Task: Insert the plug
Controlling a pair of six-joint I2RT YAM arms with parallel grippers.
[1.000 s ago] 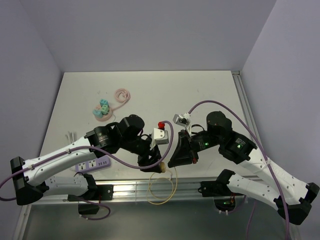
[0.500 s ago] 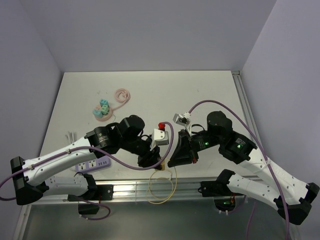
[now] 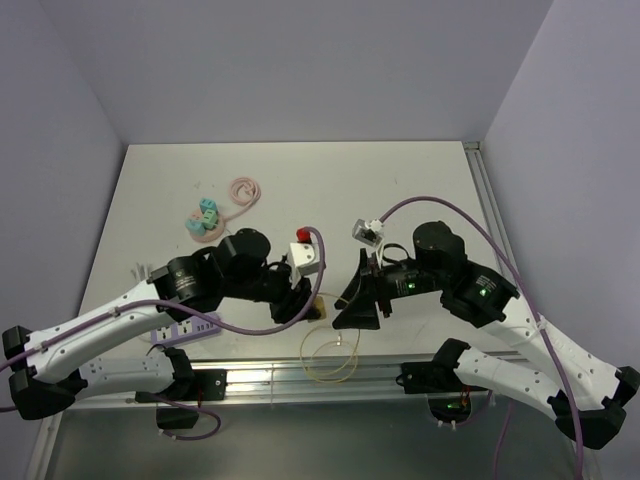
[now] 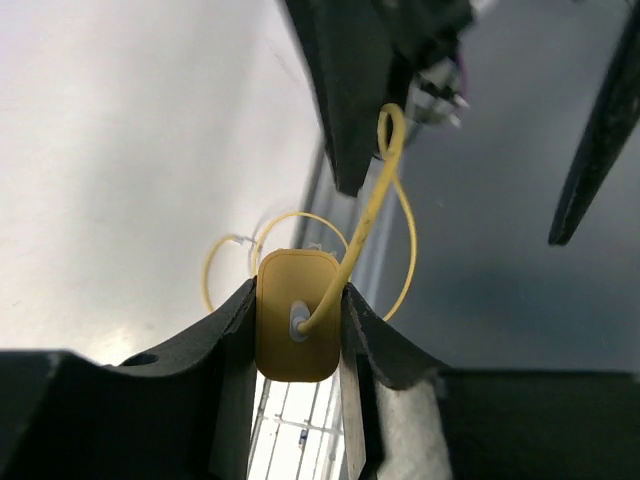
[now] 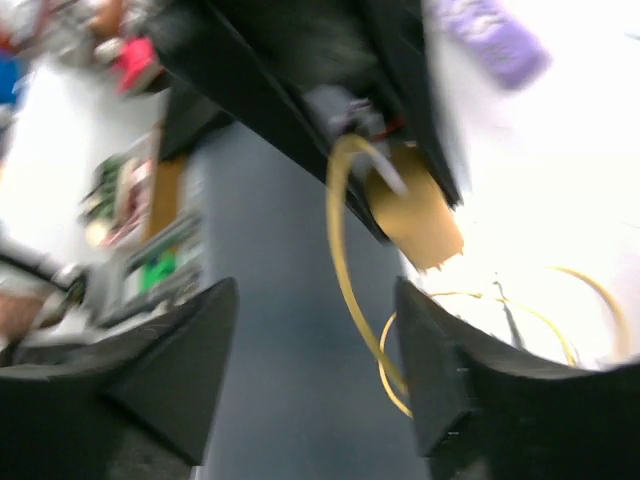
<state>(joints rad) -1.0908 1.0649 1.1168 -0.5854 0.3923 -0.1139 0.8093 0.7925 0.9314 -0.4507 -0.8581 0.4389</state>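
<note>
Working over a white tabletop boxed in by pale lilac walls. Clenching the left gripper on the mustard-yellow, rounded-rectangular plastic plug, pinching it between both fingers and carrying it near the table's front edge, trailing its thin yellow cable in a loose loop below. Holding the right gripper just beside the plug, spread wide and gripping nothing. Judging the pick-up as done and the insertion as not yet begun: leaving the lilac plastic power strip well apart from the left gripper, back toward that arm's base and partly hidden under the arm. Needing, by this reading, to be swinging the plug across to a socket, lining up prongs not visible here, and pressing it home.
</note>
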